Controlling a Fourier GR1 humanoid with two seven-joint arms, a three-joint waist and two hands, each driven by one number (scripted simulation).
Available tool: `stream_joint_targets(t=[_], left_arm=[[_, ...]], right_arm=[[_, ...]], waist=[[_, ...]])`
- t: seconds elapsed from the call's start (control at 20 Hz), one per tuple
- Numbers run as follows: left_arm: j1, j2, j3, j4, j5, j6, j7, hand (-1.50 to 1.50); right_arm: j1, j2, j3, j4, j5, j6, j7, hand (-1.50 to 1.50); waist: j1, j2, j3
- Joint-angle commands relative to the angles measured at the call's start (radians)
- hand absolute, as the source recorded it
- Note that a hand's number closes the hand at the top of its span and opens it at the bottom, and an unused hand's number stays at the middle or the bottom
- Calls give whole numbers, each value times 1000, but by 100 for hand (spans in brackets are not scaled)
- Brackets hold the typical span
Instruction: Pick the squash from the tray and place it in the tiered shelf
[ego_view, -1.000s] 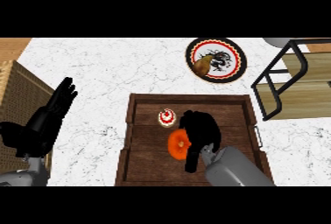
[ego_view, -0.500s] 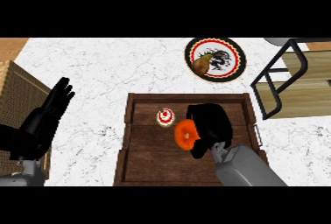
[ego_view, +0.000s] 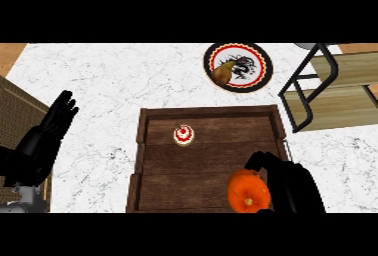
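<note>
An orange squash (ego_view: 247, 192) is held at the lower right, over the near right part of the dark wooden tray (ego_view: 159, 165). My right hand (ego_view: 291, 186) is curled round the squash's right side and hides part of it. The tiered shelf (ego_view: 336, 90), a black metal frame with wooden boards, stands at the right edge beyond the tray. My left hand (ego_view: 40, 142) rests open at the left edge with its fingers pointing up, away from the tray.
A small red and white cupcake (ego_view: 184, 135) sits in the tray's far half. A round patterned plate (ego_view: 238, 66) holding a brown food item lies on the white marble counter behind the tray. A woven brown surface (ego_view: 18, 107) borders the left edge.
My right hand has lifted the squash and carried it toward the near right of the tray. The view has shifted, and the left hand now shows lower at the left edge.
</note>
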Motion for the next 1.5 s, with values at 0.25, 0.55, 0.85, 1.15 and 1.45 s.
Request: stream_joint_targets(t=[0.25,0.55,0.85,1.15,1.45], left_arm=[[-50,18,26,55,-1,-22,-13,0],[-4,-10,-4,-11,-9,-23,-12,0],[1,-2,10,-9,20,-56,4,0],[-33,-23,-3,25,-8,-42,-18,0],[-33,-31,-11,7,-4,-44,-14,0]], right_arm=[[152,-93,-58,-508,148,-7,94,150],[-29,-48,-219,-519,48,77,154,150],[-242,11,-343,-484,-36,228,227,150],[-480,82,-529,-299,-147,240,188,150],[-567,296,-658,-278,-366,-54,178,150]], waist=[[16,7,-1],[38,9,-1],[41,9,-1],[44,13,-1],[72,21,5]])
